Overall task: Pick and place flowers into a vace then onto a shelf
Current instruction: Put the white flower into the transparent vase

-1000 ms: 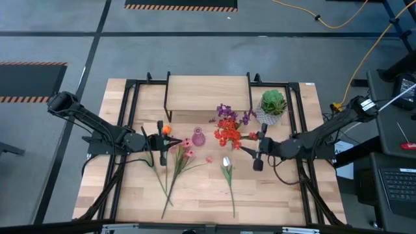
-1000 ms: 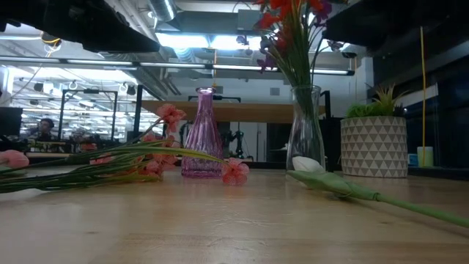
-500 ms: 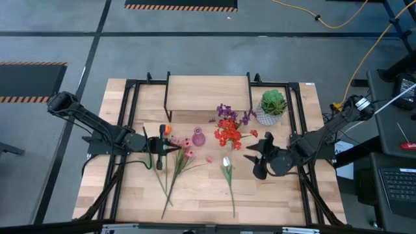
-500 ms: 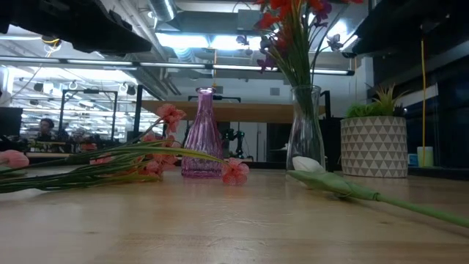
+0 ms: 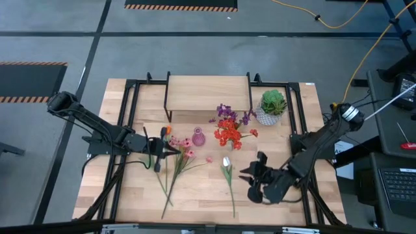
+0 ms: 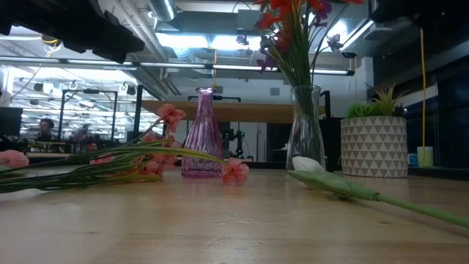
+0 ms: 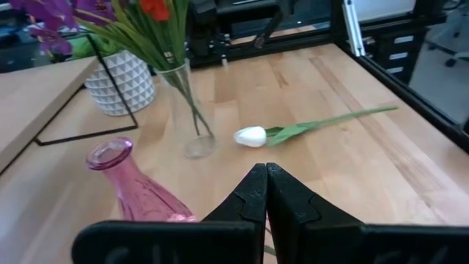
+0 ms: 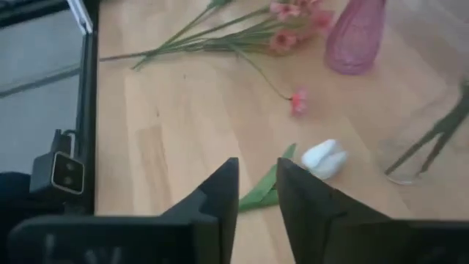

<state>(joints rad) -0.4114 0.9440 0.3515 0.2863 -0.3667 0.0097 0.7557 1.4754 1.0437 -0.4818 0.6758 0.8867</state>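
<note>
The step in hand looks like fetching the white tulip, which lies flat on the surface beside the clear vase. Take the stem below the bud, fingers astride it — not the bloom.

The right hand hovers near that stem, its 2 fingers a narrow gap apart, holding nothing. The left hand is closed and empty, by the pink flowers.

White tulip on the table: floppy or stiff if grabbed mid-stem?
The white tulip has a long thin stem, so it would probably droop at both ends. The bud end looks heavier and may sag. Lying flat, it seems unlikely to roll.
</note>
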